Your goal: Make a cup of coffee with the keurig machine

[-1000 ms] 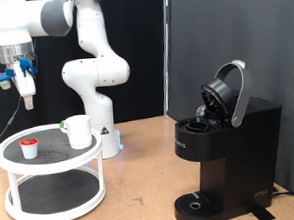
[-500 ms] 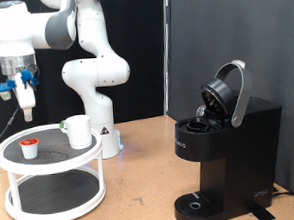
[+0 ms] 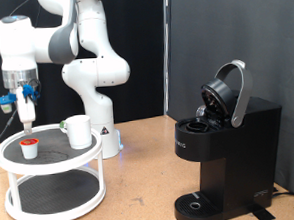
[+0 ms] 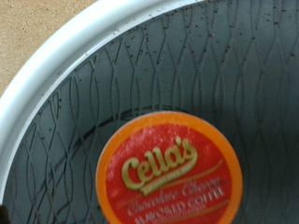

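Observation:
The white mug (image 3: 78,131) stands on the top shelf of a round white two-tier stand (image 3: 10,159) at the exterior view's left. A small white pod with a red top (image 3: 28,148) sits on the same shelf, left of the mug. My gripper (image 3: 25,117) hangs just above the pod, pointing down, apart from it. The wrist view shows the pod's red-orange lid (image 4: 170,173) close up on the dark shelf; no fingers show there. The black keurig machine (image 3: 225,150) stands at the right with its lid (image 3: 229,90) raised open.
The arm's white base (image 3: 101,133) stands behind the stand, right beside the mug. The stand's white rim (image 4: 56,65) curves around the pod. Wooden tabletop (image 3: 141,180) lies between the stand and the machine. A dark backdrop is behind.
My gripper has come down from higher up to just over the pod. Mug, pod and machine have not moved.

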### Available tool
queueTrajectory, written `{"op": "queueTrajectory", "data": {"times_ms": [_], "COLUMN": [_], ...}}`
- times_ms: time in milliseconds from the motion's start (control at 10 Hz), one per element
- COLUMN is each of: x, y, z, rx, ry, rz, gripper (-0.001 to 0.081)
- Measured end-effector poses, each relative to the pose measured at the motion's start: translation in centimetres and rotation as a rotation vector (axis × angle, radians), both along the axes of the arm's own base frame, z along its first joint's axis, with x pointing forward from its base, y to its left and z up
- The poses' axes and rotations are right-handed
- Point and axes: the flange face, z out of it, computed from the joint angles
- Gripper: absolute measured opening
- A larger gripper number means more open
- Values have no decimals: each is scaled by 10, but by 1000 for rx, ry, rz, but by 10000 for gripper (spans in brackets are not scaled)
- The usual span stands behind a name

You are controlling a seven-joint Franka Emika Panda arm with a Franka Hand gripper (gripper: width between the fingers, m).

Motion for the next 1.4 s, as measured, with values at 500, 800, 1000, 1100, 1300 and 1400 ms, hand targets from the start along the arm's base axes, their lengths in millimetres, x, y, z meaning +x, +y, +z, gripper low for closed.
{"op": "queueTrajectory", "data": {"times_ms": [500, 800, 1000, 1100, 1300, 1400], "x": [0, 2, 2, 2, 2, 2], "y": [-3, -3, -3, -2, -1, -1], "z": [-26, -39, -43, -44, -45, -45], "rx": [-16, -22, -13, -7, 4, 8], "ry": [-7, -1, 0, -3, -11, -13], "rz": [-12, -13, -24, -29, -37, -39], "gripper": [734, 734, 734, 734, 734, 734]}}
